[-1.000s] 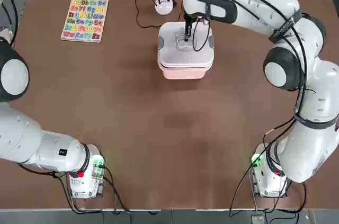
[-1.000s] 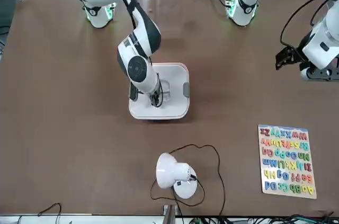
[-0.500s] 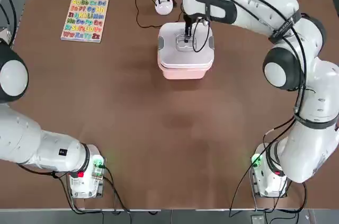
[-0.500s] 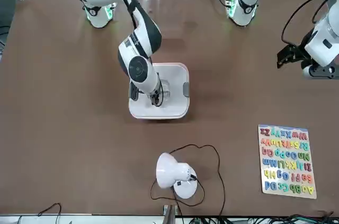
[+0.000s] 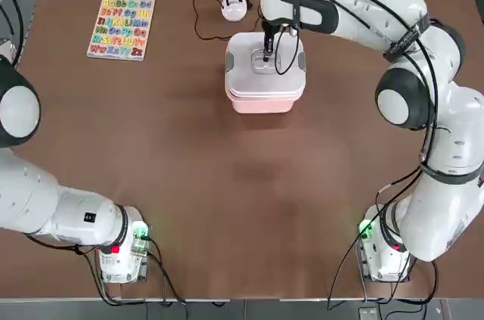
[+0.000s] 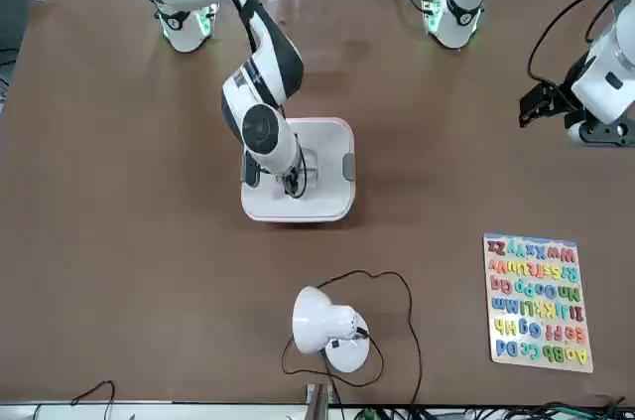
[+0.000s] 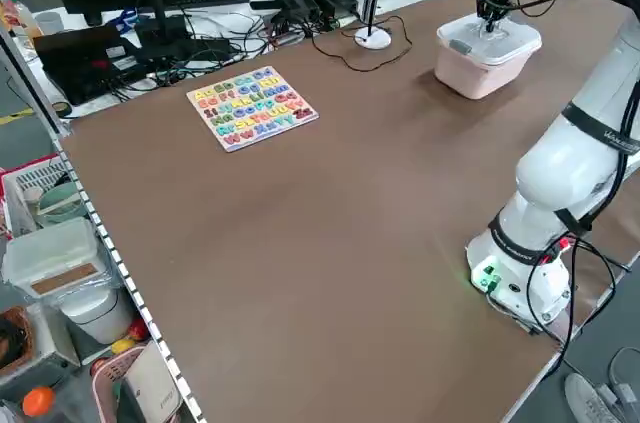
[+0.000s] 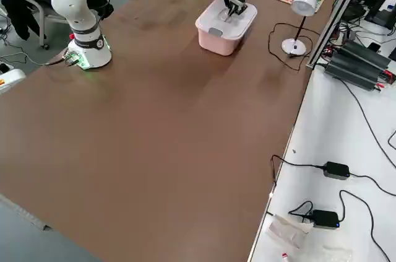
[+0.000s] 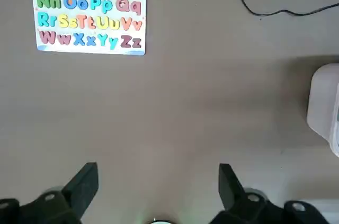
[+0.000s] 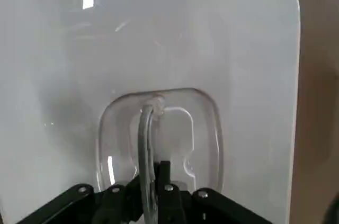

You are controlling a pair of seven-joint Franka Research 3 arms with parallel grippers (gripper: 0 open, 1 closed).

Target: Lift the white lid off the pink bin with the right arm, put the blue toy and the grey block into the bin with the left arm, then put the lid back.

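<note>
Brown table (image 5: 227, 184), white lid (image 5: 249, 78) beneath right end effector (image 10: 154, 173)

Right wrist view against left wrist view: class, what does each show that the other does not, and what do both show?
Only the right wrist view: the right gripper, shut on the clear handle in the middle of the white lid.

Only the left wrist view: the alphabet puzzle board, a black cable and the left gripper, open above the table.

Both: part of the brown tabletop and a pair of dark gripper fingers.
</note>
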